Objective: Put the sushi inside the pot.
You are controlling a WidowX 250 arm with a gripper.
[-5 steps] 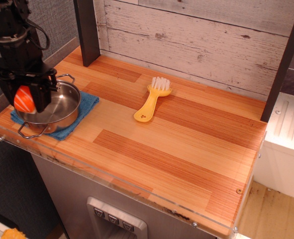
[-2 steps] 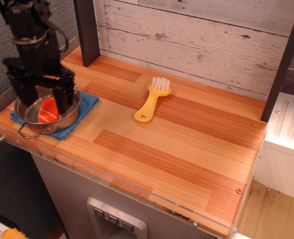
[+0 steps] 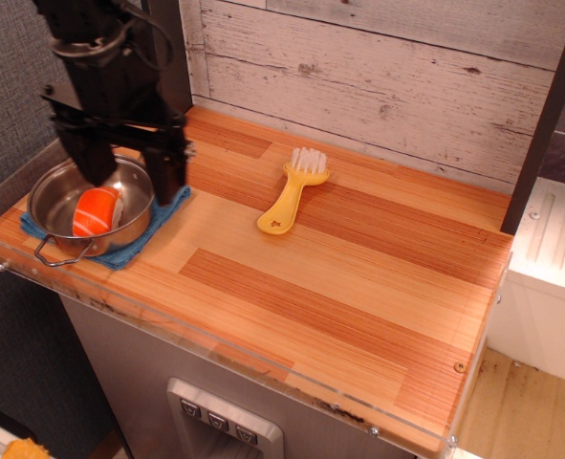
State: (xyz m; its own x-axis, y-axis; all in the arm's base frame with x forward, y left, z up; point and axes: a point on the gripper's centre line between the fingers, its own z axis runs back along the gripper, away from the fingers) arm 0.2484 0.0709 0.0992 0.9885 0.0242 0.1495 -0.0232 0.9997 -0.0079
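Fingers (image 3: 129,172) spread, empty, above pot (image 3: 48,196) w/ sushi (image 3: 96,212) inside, on wood-grain counter (image 3: 358,287), whitewashed plank wall (image 3: 378,67) behind.

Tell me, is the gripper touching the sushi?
Apart. The one camera view shows the sushi lying in the pot, with the open gripper raised above it.

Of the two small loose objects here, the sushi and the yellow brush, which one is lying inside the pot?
The sushi: its orange top shows inside the pot on the blue cloth. The yellow brush lies on the bare wooden counter, well apart.
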